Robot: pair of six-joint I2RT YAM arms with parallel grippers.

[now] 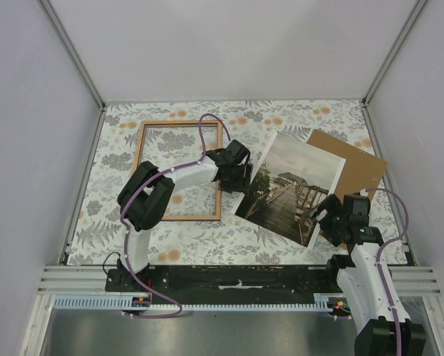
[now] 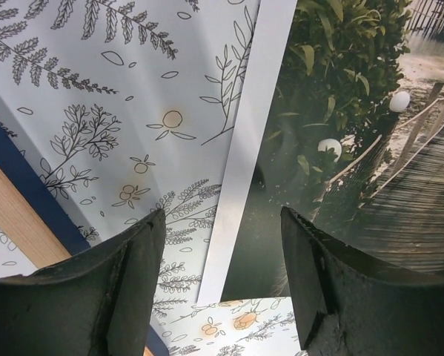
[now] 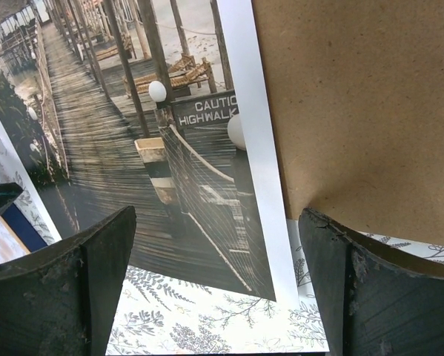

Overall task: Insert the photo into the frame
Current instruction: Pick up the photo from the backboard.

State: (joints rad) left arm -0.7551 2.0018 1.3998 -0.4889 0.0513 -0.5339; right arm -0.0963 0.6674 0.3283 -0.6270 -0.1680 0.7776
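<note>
The photo (image 1: 292, 188) of a wooden pier lies face up on the floral tablecloth, tilted, right of the frame (image 1: 153, 138). The frame lies flat at the left with its light wood face up. My left gripper (image 1: 239, 178) is open above the photo's left corner; in the left wrist view the photo's white border (image 2: 244, 148) runs between the fingers and the frame's blue-and-wood edge (image 2: 18, 211) shows at the left. My right gripper (image 1: 327, 216) is open above the photo's right corner (image 3: 281, 245).
A flat brown backing board (image 1: 355, 167) lies under the photo's right side, also in the right wrist view (image 3: 355, 111). Grey walls enclose the table on three sides. A metal rail (image 1: 229, 278) runs along the near edge.
</note>
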